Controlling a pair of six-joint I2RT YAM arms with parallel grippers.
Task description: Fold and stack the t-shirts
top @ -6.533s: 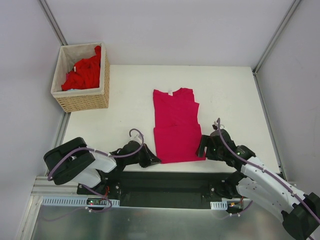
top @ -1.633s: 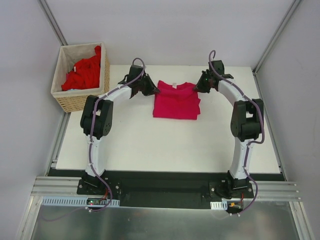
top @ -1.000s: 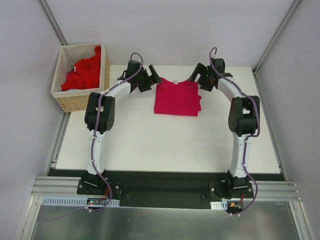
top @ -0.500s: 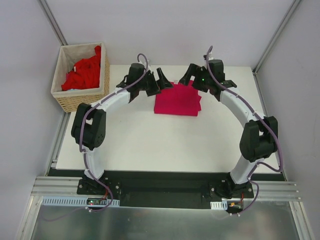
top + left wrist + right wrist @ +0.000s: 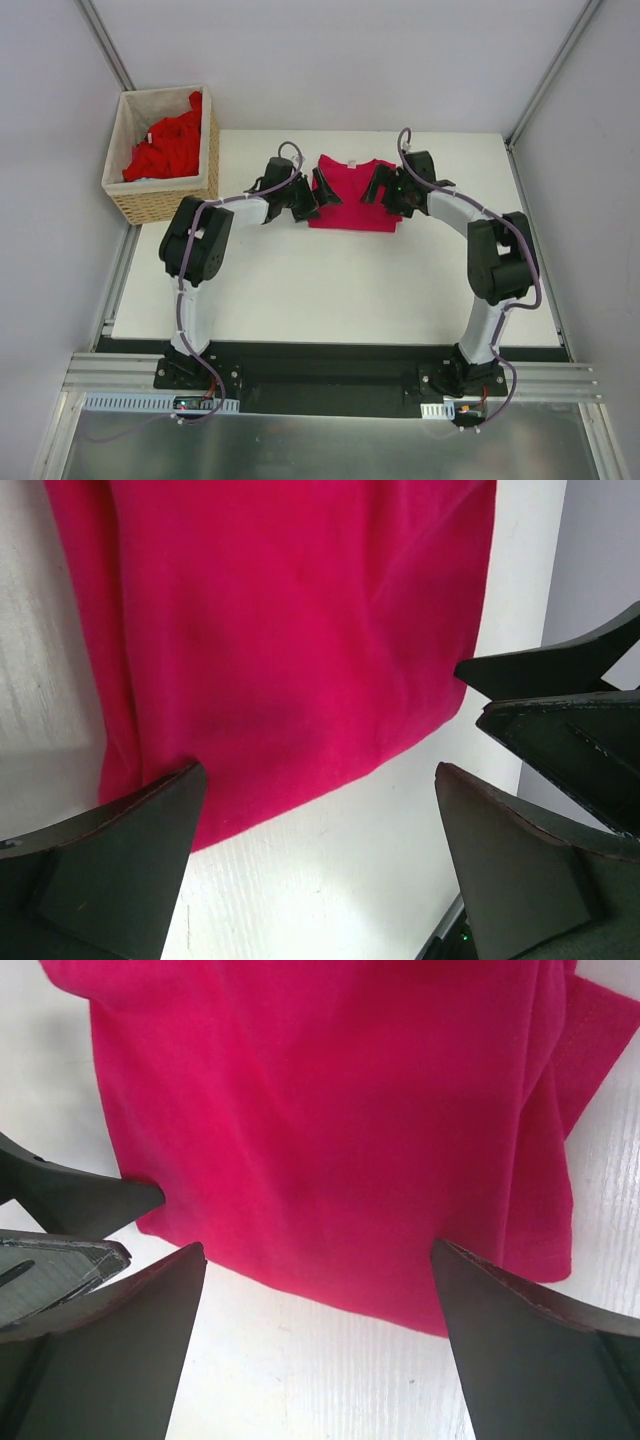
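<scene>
A magenta-crimson t-shirt [image 5: 352, 198] lies folded into a compact rectangle at the back middle of the table, its small white neck label [image 5: 352, 163] at the far edge. My left gripper [image 5: 320, 190] stands open at its left side. My right gripper [image 5: 379, 188] stands open at its right side. In the left wrist view the open gripper [image 5: 320, 772] straddles the near edge of the shirt [image 5: 280, 630]. In the right wrist view the open gripper [image 5: 317, 1248] hangs over the folded shirt's [image 5: 340, 1110] near edge. Neither holds cloth. Brighter red t-shirts [image 5: 165, 148] lie heaped in the basket.
A woven wicker basket [image 5: 165, 205] with a white liner stands off the table's back left corner. The white table [image 5: 300, 280] runs from the shirt to the arm bases. Grey walls and metal posts close in both sides. Each wrist view shows the other gripper's fingers [image 5: 560, 670] [image 5: 80, 1200].
The long shirt has been folded in half toward the back and let go. Over the last second both open grippers came off its far corners and dropped beside its left and right sides.
</scene>
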